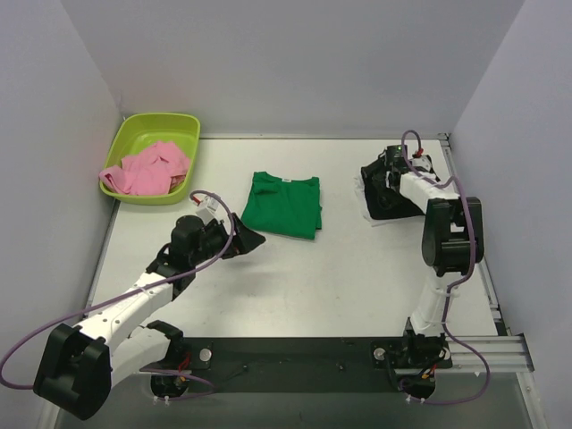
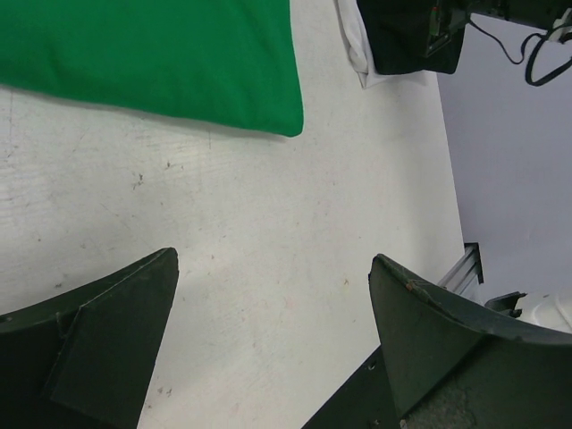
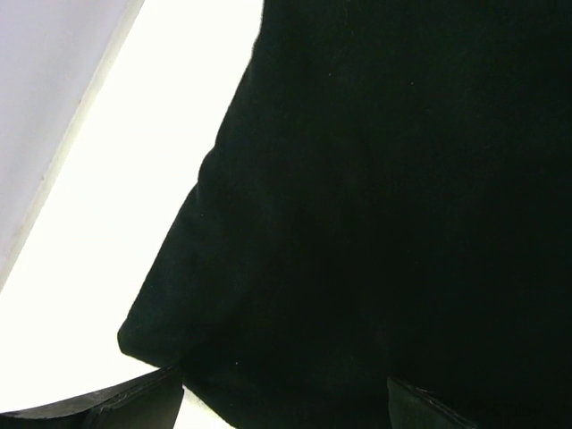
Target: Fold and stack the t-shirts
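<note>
The bright green t-shirt (image 1: 284, 206) lies folded flat at the middle of the table; it also fills the top left of the left wrist view (image 2: 152, 54). My left gripper (image 1: 246, 237) is open and empty just left of and nearer than that shirt, its jaws wide apart (image 2: 273, 268) over bare table. The black t-shirt (image 1: 386, 198) lies at the far right on a white sheet or cloth (image 1: 364, 189). My right gripper (image 1: 382, 177) hovers right over it, open, with black cloth (image 3: 384, 179) filling its view. The pink t-shirt (image 1: 147, 170) lies crumpled in the tub.
The lime-green plastic tub (image 1: 183, 125) stands at the far left corner. Grey walls close in the table at the back, left and right. A metal rail (image 1: 496, 340) runs along the near right edge. The black shirt (image 2: 402, 36) shows far off in the left wrist view.
</note>
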Robot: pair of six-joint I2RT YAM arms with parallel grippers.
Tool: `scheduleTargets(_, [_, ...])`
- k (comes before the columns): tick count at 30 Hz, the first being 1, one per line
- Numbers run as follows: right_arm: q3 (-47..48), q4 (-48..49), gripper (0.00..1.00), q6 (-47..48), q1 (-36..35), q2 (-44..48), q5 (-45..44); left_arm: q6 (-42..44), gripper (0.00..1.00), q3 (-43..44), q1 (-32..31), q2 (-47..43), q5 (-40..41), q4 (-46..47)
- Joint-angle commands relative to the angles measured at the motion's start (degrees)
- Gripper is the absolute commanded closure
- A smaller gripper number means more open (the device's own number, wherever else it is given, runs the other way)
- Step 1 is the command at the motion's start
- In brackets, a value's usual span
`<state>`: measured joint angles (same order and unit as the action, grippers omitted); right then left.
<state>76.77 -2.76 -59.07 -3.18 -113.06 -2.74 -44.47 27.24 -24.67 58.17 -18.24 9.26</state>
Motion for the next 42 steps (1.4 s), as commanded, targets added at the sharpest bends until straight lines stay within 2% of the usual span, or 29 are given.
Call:
scheduleTargets(1, [-0.9,-4.7,0.0,8.7,-4.4,9.1,-11.1,1.6,0.02,2.8,0.3,-1.4,0.6,-4.9])
scheduleTargets(5, [-0.4,-3.9,0.0,21.3,-8.8,14.0,-11.2,3.0,0.03,4.9,0.4,-1.0,4.6,-13.1])
scheduleTargets(8, [-0.9,-5.5,0.0,23.8,-11.4,16.6,-8.4,3.8,0.02,6.1,0.6,1.1,6.1,-14.3])
scheduleTargets(12, [-5.9,-3.2,0.0,24.9,-14.4,20.6,-5.1,3.8,0.03,8.1,0.8,5.7,8.3,-14.8])
scheduleTargets(18, [-11.1,-2.0,0.0,27.3,-19.2,26.6,-2.4,2.8,0.05,10.6,1.2,16.0,11.1,-10.3])
scheduleTargets(27, [-18.9,-0.1,0.0,28.8,-21.3,34.8,-1.1,5.3,0.07,20.5,2.7,29.5,13.8,-7.5])
scheduleTargets(34, [-22.6,0.1,0.0,28.7,-22.8,37.0,-0.4,6.8,0.08,27.7,4.7,38.3,13.1,-7.3])
scheduleTargets(42, [-24.7,0.4,0.0,28.7,-23.0,38.3,-0.5,8.3,0.11,30.8,5.6,44.1,11.9,-7.5])
